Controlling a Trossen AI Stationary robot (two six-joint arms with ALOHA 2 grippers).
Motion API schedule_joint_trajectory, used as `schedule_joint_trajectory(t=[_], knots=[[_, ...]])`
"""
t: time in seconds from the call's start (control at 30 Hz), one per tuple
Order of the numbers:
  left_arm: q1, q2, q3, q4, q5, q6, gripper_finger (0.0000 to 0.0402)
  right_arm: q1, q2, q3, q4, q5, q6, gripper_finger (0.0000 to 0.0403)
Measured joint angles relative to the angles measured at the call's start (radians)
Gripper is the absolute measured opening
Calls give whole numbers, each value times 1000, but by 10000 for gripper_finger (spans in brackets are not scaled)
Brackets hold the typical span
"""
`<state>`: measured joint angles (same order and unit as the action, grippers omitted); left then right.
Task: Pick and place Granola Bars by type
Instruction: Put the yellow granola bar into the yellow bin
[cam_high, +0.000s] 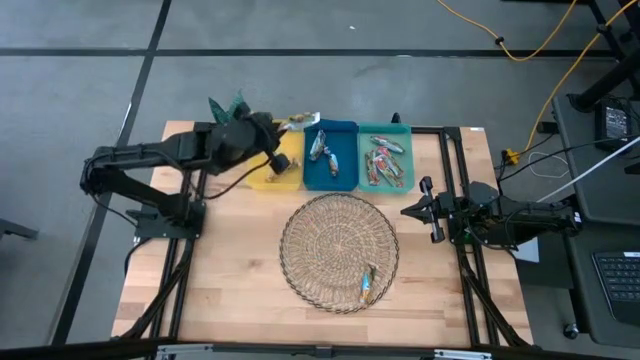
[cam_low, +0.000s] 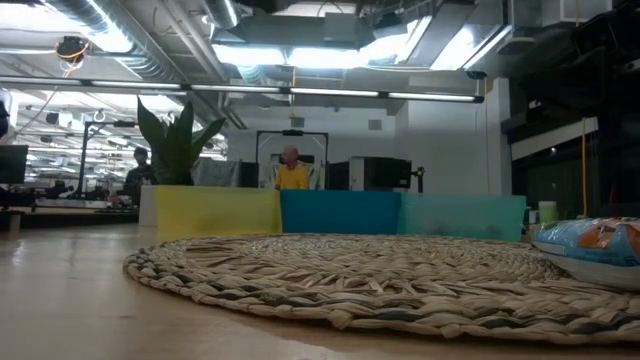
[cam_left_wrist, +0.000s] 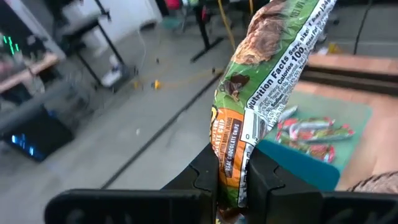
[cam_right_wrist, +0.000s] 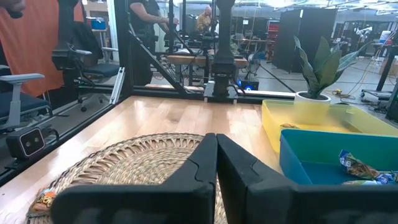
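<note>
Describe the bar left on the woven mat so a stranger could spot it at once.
On the wooden table lies a round woven mat, in front of three coloured bins. One bar rests near the mat's front-right edge, alone; every other bar is in a bin or gripped.

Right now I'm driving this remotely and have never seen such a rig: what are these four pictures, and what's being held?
Two dark robot arms work at a wooden table. One picture looks straight down, one sits at tabletop level, and one comes from each arm's wrist.

On the table lie a round woven basket with one granola bar left at its edge, and behind it three bins: yellow bin, blue bin, teal bin. The blue and teal bins hold sorted bars. A potted plant stands beside the yellow bin.

The left gripper is shut on a green-and-orange wrapped bar, above the yellow bin. The right gripper waits shut and empty, right of the basket.
</note>
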<state>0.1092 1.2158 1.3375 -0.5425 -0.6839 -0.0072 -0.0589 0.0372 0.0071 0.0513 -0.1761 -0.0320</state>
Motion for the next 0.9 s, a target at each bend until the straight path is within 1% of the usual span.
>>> schedule_joint_trajectory(t=[0.13, 0.27, 0.43, 0.53, 0.73, 0.83, 0.9], knots=[[86, 54, 63, -111, 57, -56, 31, 0, 0, 0, 0, 0, -1, 14], [168, 107, 106, -179, 110, -143, 31, 0, 0, 0, 0, 0, 1, 14], [251, 167, 117, -206, 176, -234, 31, 0, 0, 0, 0, 0, 1, 14], [286, 210, 117, -222, 218, -243, 31, 0, 0, 0, 0, 0, 0, 14], [344, 293, 117, -304, 239, -268, 31, 0, 0, 0, 0, 0, 1, 14], [372, 318, 117, -347, 243, -268, 31, 0, 0, 0, 0, 0, -1, 14], [393, 326, 110, -349, 266, -264, 31, 0, 0, 0, 0, 0, 1, 14]])
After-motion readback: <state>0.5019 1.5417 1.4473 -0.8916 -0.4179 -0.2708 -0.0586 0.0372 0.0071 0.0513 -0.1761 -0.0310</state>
